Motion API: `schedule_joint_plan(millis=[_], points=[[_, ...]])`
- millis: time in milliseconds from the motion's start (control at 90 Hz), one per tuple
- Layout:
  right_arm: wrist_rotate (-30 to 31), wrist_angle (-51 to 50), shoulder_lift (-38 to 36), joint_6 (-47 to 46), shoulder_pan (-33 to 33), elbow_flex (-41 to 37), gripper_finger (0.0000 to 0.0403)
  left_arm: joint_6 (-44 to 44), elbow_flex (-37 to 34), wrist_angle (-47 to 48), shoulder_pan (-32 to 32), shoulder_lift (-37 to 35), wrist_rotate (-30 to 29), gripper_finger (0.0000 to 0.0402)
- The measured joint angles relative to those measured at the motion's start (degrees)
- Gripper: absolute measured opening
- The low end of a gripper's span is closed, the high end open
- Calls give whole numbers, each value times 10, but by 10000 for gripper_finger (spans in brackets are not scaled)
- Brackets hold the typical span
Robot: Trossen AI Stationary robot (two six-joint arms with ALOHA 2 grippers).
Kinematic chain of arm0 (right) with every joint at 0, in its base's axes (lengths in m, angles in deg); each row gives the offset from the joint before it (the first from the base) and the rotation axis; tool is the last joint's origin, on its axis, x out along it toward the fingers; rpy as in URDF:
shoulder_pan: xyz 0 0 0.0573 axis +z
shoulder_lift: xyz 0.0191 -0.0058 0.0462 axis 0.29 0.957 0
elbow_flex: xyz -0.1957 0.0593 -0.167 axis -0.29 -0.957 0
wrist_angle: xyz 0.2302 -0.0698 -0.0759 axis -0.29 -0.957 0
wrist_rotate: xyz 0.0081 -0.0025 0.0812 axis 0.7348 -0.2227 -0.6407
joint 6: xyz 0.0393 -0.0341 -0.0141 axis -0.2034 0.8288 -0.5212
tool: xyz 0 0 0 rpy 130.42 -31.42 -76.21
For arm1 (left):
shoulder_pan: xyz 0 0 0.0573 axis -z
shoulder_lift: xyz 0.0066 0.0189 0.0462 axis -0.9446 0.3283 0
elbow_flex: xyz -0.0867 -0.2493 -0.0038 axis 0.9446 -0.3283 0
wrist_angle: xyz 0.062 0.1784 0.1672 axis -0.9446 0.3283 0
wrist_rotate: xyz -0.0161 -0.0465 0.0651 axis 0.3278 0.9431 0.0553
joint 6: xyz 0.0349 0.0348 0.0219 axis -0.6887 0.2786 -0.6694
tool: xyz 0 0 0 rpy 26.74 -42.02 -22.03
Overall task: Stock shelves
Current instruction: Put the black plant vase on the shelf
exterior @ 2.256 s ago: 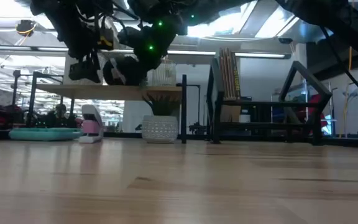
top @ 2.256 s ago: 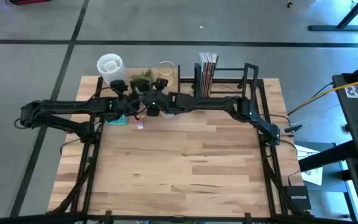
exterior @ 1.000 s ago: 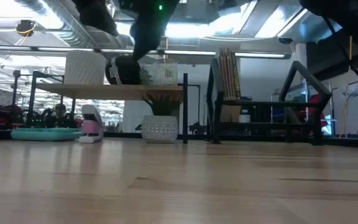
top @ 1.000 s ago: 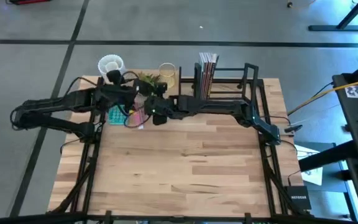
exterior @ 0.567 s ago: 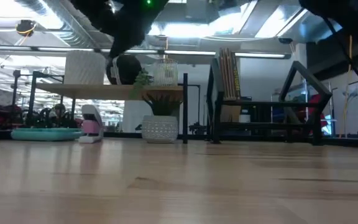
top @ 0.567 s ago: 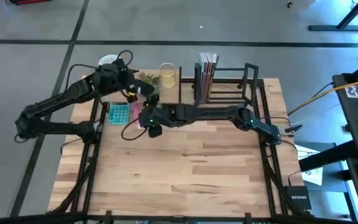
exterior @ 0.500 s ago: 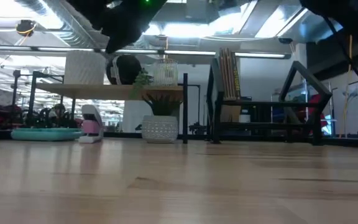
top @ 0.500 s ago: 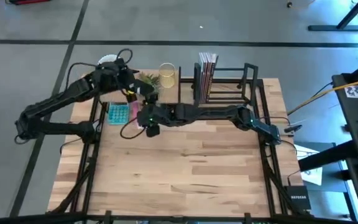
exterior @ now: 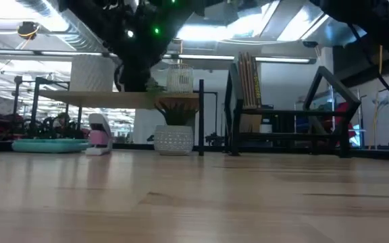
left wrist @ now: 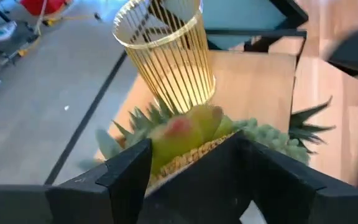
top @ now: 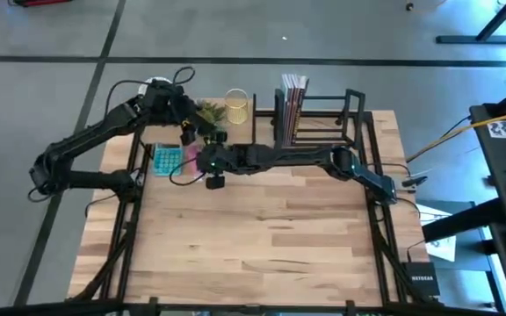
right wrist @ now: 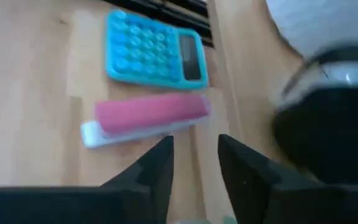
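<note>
The wood-board shelf (exterior: 113, 99) stands at the table's far left, the black rack (top: 328, 114) to its right. A green spiky plant (left wrist: 185, 134) sits on the board next to a gold wire cup (left wrist: 166, 56). My left gripper (left wrist: 188, 152) reaches over the shelf (top: 190, 118), open, a finger on either side of the plant; whether they touch it I cannot tell. My right gripper (right wrist: 196, 146) hovers above the table near the shelf's front (top: 211, 171), fingers a narrow gap apart, nothing between them. Beyond them lie a pink stapler (right wrist: 148, 118) and a blue calculator (right wrist: 154, 53).
A white ribbed cylinder (exterior: 90, 73) stands on the board's left end. A white pot (exterior: 173, 140) stands on the table under the shelf. Books (top: 292, 95) stand upright in the rack. The table's near half (top: 253, 246) is bare wood.
My left gripper has swung toward the table's far edge, over the wood shelf, to the plant. My right gripper has drawn back a little toward the near and left edges, over the stapler. The plant, cup, stapler and calculator have stayed in place.
</note>
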Motion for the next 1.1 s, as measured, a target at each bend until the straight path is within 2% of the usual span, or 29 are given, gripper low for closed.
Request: schedule_joint_plan(millis=[167, 333, 522, 711, 844, 967, 1100], points=[[12, 4, 0, -11, -2, -4, 79, 7, 0, 28, 11, -14, 0, 236], [50, 17, 0, -11, -2, -4, 68, 22, -1, 52, 27, -44, 1, 236], [54, 16, 0, -11, -3, -4, 66, 30, -2, 77, 40, -79, -11, 236], [50, 18, 0, -11, -2, -4, 66, 42, -2, 99, 45, -84, -13, 236], [51, 18, 0, -13, -1, -4, 66, 42, -8, 76, 54, -84, -33, 236], [49, 16, 0, -13, -1, -4, 66, 38, -8, 5, 65, -85, -70, 236], [43, 20, 0, -13, -1, -4, 66, 32, -8, -54, 60, -76, -83, 236]])
